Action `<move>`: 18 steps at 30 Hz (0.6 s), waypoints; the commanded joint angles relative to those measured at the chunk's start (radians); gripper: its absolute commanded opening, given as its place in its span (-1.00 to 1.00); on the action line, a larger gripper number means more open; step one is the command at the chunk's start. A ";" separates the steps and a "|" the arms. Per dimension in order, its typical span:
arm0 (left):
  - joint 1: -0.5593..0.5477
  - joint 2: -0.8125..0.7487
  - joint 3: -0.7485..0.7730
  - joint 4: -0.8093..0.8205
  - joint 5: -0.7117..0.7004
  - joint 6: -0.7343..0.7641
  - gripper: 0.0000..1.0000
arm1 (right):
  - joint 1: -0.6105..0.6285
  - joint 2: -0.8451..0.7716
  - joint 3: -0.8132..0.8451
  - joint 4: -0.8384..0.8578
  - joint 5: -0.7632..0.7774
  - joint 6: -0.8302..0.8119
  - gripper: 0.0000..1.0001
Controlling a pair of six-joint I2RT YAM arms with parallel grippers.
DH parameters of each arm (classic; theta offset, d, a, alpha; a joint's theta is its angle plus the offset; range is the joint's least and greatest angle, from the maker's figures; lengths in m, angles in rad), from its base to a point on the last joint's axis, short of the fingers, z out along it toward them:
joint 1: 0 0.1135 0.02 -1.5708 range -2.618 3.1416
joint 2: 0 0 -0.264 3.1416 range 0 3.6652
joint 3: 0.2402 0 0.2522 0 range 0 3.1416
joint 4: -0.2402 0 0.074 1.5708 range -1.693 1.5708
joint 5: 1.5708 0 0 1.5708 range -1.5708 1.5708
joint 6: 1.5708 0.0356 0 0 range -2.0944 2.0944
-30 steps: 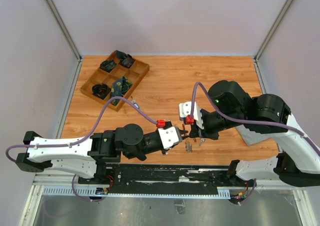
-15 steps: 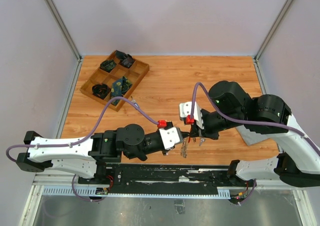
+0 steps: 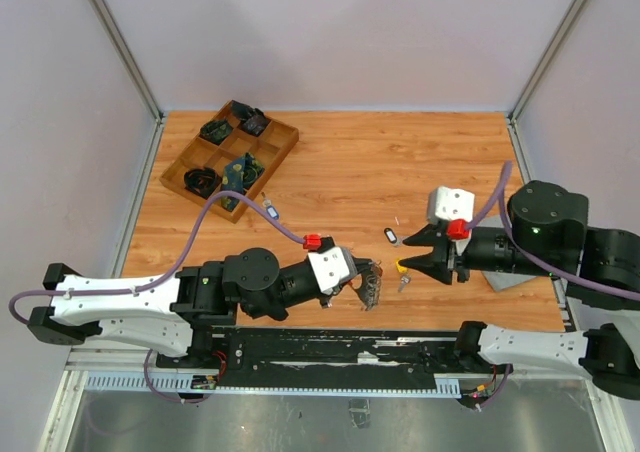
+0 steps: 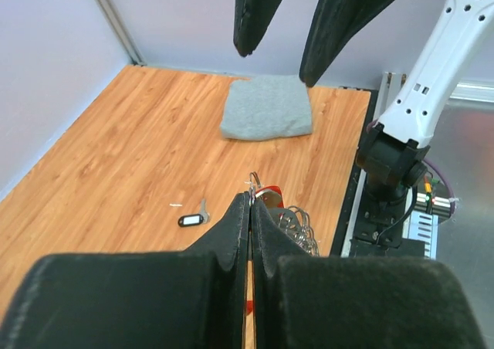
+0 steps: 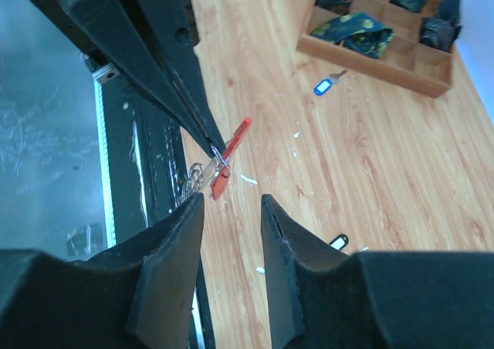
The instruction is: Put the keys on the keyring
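Withdrawn toward the right side of the top view since a second ago, the right end effector (image 3: 408,254) is now seen with its jaws parted and nothing between them. The light wooden tabletop (image 3: 340,162) is occupied at upper left by a wooden compartment tray (image 3: 272,172), and a folded grey cloth (image 4: 266,108) is laid at lower right. The left end effector (image 3: 358,278) is pressed shut on the silvery, glittery keyring with a red plastic part (image 3: 372,292), held at lower centre. A small yellow-headed key (image 3: 399,266) and a black-tagged key (image 3: 391,236) are left lying just beside the right fingertips. A blue-tagged key (image 3: 271,210) is seen near the tray.
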 commanded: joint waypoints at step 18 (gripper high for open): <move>0.043 -0.099 -0.052 0.123 0.077 -0.098 -0.99 | -0.051 -0.225 -0.418 0.510 -0.030 0.636 -0.18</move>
